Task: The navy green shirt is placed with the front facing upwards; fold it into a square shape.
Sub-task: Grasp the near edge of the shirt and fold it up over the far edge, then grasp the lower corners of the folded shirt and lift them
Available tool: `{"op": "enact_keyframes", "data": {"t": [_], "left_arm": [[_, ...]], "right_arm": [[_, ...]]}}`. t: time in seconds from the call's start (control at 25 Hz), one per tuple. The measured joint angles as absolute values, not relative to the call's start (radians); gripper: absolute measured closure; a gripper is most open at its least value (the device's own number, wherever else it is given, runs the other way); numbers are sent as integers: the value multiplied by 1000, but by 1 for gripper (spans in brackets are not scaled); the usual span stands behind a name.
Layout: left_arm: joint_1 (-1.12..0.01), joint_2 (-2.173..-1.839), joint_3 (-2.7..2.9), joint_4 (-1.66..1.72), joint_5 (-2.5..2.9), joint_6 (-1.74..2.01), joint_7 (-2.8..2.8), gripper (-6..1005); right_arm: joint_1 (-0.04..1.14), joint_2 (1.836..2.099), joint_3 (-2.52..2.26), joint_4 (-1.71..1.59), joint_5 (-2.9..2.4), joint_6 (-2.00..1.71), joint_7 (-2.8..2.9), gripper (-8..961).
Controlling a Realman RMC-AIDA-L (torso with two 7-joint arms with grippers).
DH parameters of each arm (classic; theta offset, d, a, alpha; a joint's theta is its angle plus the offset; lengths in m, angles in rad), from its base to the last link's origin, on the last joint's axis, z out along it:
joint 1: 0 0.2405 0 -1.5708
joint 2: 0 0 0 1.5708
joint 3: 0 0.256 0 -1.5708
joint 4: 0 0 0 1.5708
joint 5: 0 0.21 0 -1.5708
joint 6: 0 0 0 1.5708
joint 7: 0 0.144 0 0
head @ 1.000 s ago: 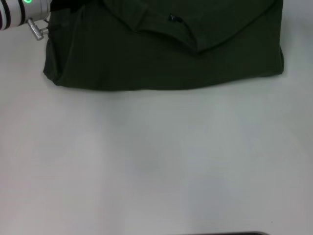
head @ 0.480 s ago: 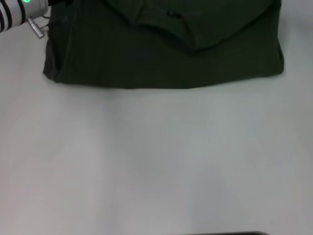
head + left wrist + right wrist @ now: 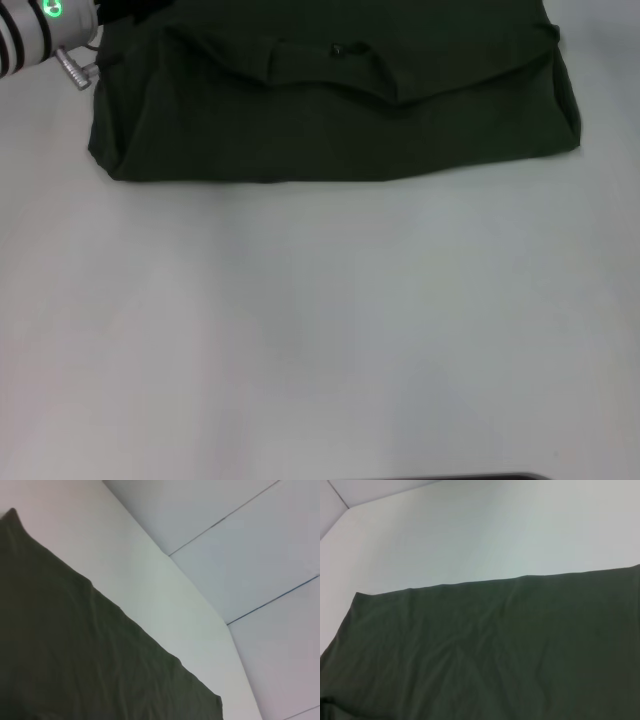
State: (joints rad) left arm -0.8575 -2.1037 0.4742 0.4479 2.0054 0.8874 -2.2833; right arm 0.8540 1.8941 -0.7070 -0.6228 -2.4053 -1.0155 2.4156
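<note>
Head view: the navy green shirt lies on the white table, well away from the robot's body, folded into a broad band. Its long axis runs left to right across the view. The neckline with its small black label sits on top, near the far side, collar curve dipping toward the robot. The near fold edge is fairly straight. The left arm shows at the far-left corner, beside or touching the shirt's left end; its gripper is out of frame, so I cannot tell if the fingers are open or closed. Probably it is there to manage that end for the next fold. No right arm in sight

Left wrist view: dark cloth fills the lower part, one straight edge running diagonally over the table, wall panels beyond. No fingers visible

Right wrist view: smooth shirt fabric with a few soft creases, one long edge against bare table. No fingers visible; state cannot be told

Judgement: still wider than deep, so folding the ends inward looks outstanding
</note>
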Motion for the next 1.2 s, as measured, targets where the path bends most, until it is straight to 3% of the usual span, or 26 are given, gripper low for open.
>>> {"op": "enact_keyframes", "data": {"t": [0.72, 0.92, 1.2], "left_arm": [[-739, -2052, 499, 507, 2015, 1163, -2319, 347], [-674, -2032, 606, 610, 2054, 1236, -2418, 348], [-661, -2015, 606, 653, 2218, 1313, -2476, 354]], "right_arm": [[764, 1896, -697, -720, -2392, -1253, 2403, 33], [694, 1908, -656, -797, -2346, -1380, 2404, 28], [624, 1898, -633, -802, -2263, -1469, 2401, 27]]}}
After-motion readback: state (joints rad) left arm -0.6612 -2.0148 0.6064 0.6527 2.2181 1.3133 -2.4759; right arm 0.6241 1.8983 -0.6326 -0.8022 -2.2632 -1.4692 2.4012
